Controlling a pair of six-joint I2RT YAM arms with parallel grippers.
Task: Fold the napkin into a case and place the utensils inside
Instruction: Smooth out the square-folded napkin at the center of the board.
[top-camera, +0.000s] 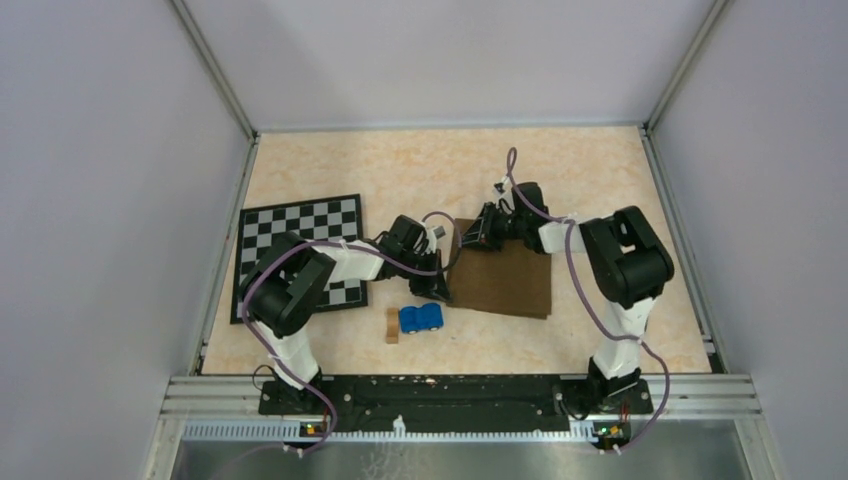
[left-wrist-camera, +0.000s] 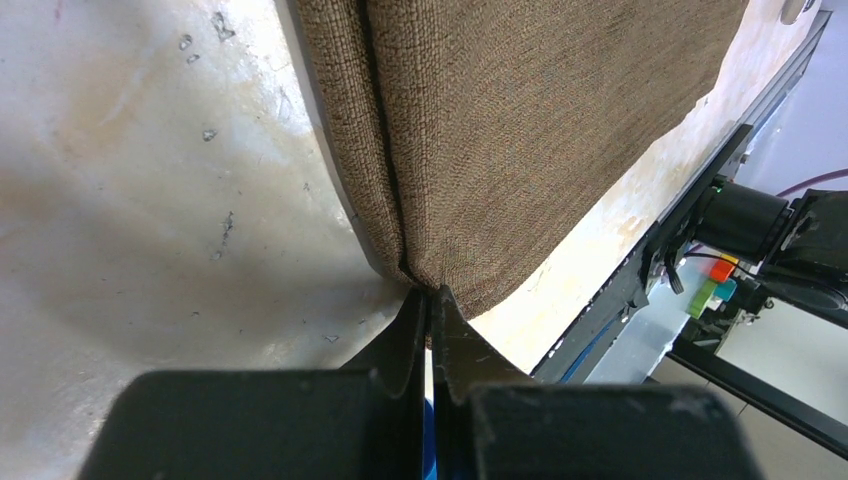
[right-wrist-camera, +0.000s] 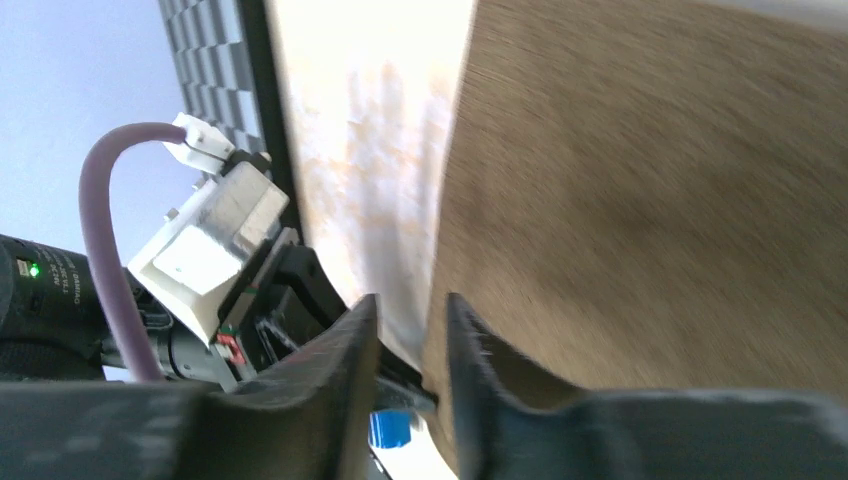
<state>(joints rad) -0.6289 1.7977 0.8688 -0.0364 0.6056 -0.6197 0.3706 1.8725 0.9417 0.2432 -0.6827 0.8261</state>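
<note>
The dark brown napkin (top-camera: 508, 282) lies flat at the table's middle, with a doubled layer along its left edge in the left wrist view (left-wrist-camera: 520, 120). My left gripper (top-camera: 440, 290) is at the napkin's near-left corner; there its jaws (left-wrist-camera: 432, 292) are shut on the pinched cloth. My right gripper (top-camera: 472, 236) is at the far-left corner. In the right wrist view (right-wrist-camera: 412, 310) its jaws stand slightly apart, with the napkin's edge (right-wrist-camera: 650, 200) beside the right finger and nothing between them. Only the ends of the utensils show, at the top right corner of the left wrist view.
A blue object (top-camera: 421, 318) and a small tan wooden block (top-camera: 392, 325) lie just in front of the napkin's near-left corner. The black-and-white checkered mat (top-camera: 300, 225) lies at the left, partly under my left arm. Metal rails edge the table.
</note>
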